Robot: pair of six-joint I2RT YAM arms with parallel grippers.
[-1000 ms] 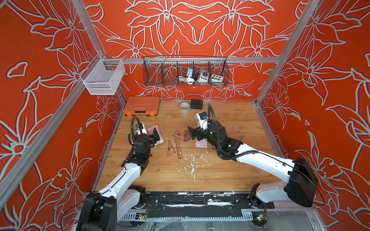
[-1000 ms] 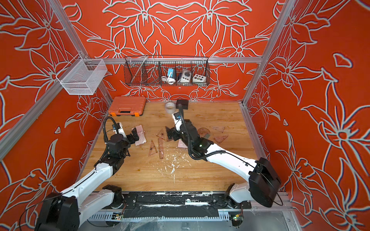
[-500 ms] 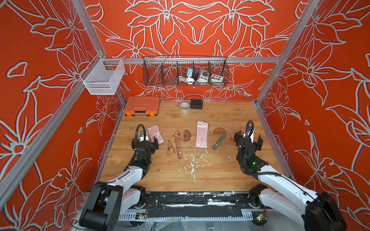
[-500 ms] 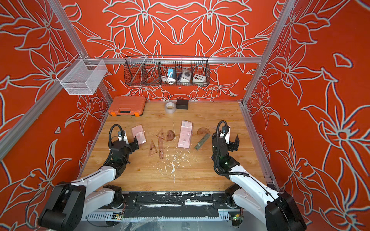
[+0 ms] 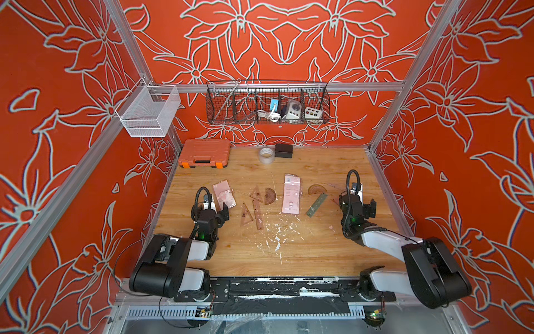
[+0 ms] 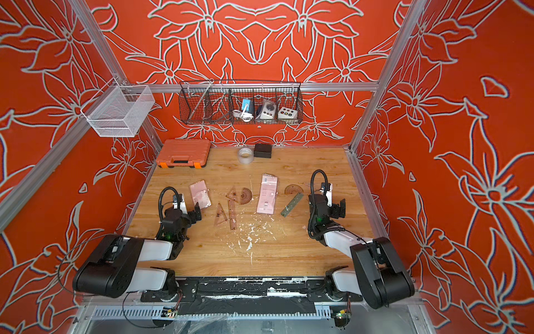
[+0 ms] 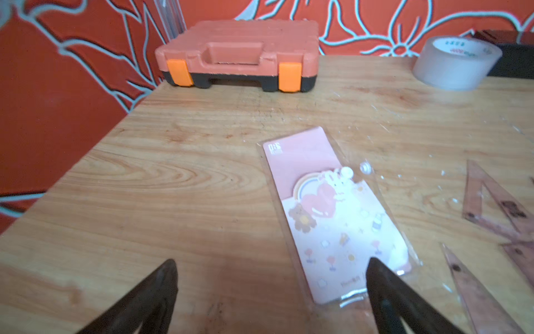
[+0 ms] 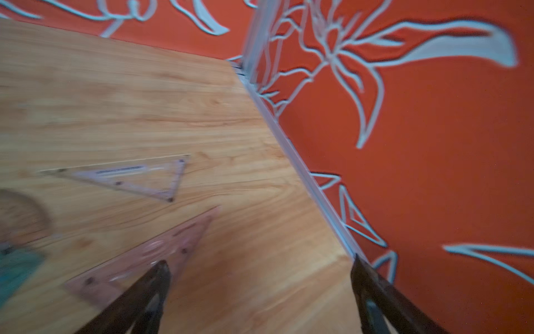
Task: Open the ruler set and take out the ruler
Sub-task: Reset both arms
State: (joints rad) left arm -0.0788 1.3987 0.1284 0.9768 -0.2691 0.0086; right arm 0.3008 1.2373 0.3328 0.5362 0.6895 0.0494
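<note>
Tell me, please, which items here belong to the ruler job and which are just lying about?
Job: central pink plastic ruler-set pouch; second pink pouch, left; greenish straight ruler; brown translucent set squares.
Lying about: orange plastic tool case; clear tape roll; small black box; black wire wall basket.

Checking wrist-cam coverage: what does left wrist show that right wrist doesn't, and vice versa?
Left wrist only: orange tool case, tape roll, pink ruler set pouch.
Right wrist only: clear set square, pinkish set square.
Both: wooden table, red floral wall, and each arm's own open, empty tool: left tool, right tool.
</note>
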